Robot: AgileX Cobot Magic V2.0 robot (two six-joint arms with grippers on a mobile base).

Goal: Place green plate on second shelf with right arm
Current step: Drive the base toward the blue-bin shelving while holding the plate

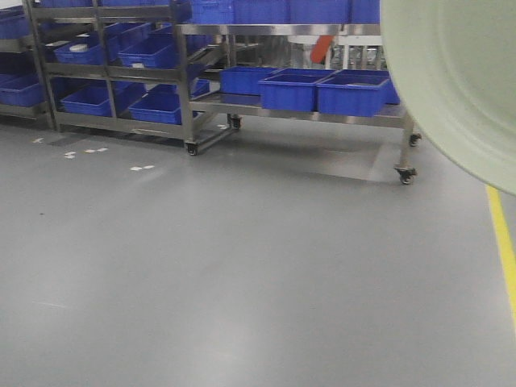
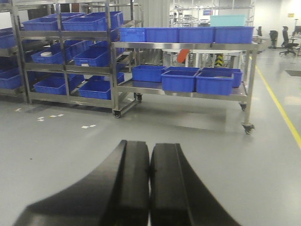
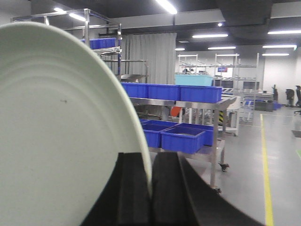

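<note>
where the right gripper (image 3: 150, 159) closes: its two black fingers pinch the rim of the green plate (image 3: 61, 132), one finger on each face, with the rim running up between them.
green plate: held on edge in the air, its pale face filling the left half of the right wrist view and the upper right corner of the front view; it rests on no shelf and is well apart from the racks.
left gripper (image 2: 150, 147): fingers pressed together with nothing between them, hanging over bare floor.
floor (image 1: 242, 282): smooth grey, with small white tape marks (image 1: 142, 168) at the left and a yellow line (image 1: 504, 242) along the right side.
steel trolley (image 2: 249, 70): stands on casters (image 1: 405, 173) across the floor; a row of blue bins (image 2: 188, 34) sits on its upper deck and four more on its lower shelf.
shelf rack (image 2: 110, 61): just left of the trolley, with several levels of blue bins; one bin holds something white (image 2: 45, 54), too small to tell what.
orange thing (image 2: 183, 55): behind the trolley, between its two levels; i cannot tell what it is.
teal box (image 2: 228, 20): behind the upper row of bins.
curtain (image 3: 148, 56): pale grey, at the back of the hall.
office chairs (image 2: 287, 40): far right, well apart from the trolley.
</note>
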